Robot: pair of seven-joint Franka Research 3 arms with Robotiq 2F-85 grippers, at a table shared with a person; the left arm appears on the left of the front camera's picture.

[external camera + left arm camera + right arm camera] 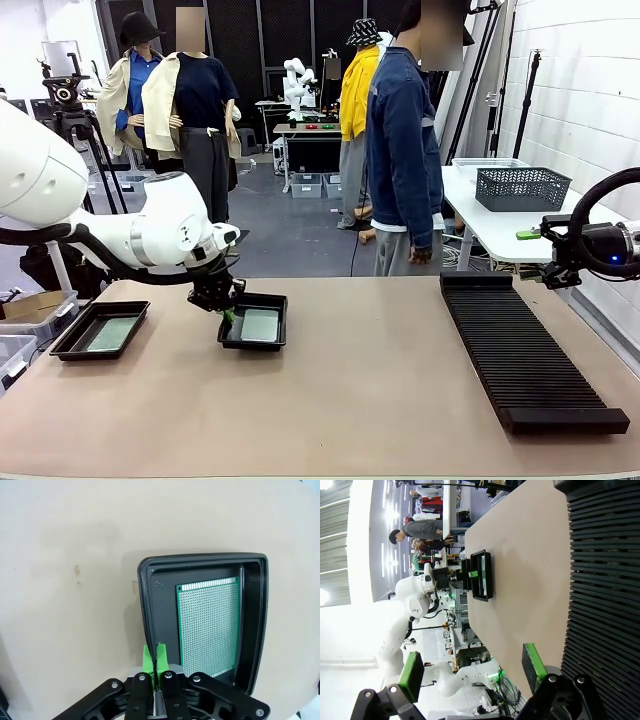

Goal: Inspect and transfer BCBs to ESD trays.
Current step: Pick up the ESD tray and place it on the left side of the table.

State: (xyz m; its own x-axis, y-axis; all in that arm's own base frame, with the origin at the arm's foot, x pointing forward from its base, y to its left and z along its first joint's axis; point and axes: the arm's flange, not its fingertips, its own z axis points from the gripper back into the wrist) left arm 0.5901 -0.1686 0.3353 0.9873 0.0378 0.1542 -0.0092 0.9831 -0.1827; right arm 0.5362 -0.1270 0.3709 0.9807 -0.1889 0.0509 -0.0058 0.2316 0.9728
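From the front, the left gripper (pixel 226 312) is seen lowered at the near-left rim of a shallow black plastic tray (pixel 268 342), fingers closed on the rim; a thin green circuit board (pixel 260 325) lies flat inside. A second black tray (pixel 71 343) sits at the table's left, holding another green board (pixel 111 333).

In the left wrist view, the closed green pads (pixel 148 661) are gripping the tray's wall (pixel 145 605).

In the right wrist view, the right gripper (pixel 472 670) is spread wide and empty, partly above the long black ribbed rack (pixel 605 595).
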